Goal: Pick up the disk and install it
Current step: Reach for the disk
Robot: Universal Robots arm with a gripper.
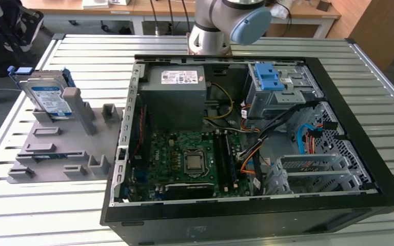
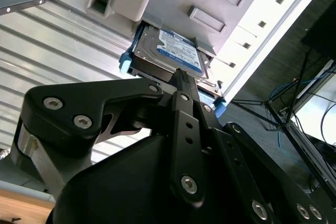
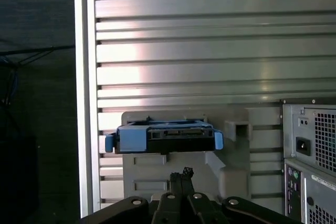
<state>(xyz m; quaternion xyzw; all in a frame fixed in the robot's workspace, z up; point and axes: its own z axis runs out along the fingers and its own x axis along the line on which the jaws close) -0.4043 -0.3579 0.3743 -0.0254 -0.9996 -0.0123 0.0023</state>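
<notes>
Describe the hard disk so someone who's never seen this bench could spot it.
Start at the open black computer case on the slatted metal table; beside it, on the exterior view's left, lies a grey holder tray. The disk stands on edge at that tray's far end: the only silver slab with a white-and-blue label and blue bracket.

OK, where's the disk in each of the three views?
Exterior view: the disk stands on edge in the grey holder, at the exterior view's left of the computer case.
Second wrist view: label face showing, just past the gripper.
First wrist view: edge-on, blue bracket toward the camera.
Shared landmark: the grey holder.
</notes>
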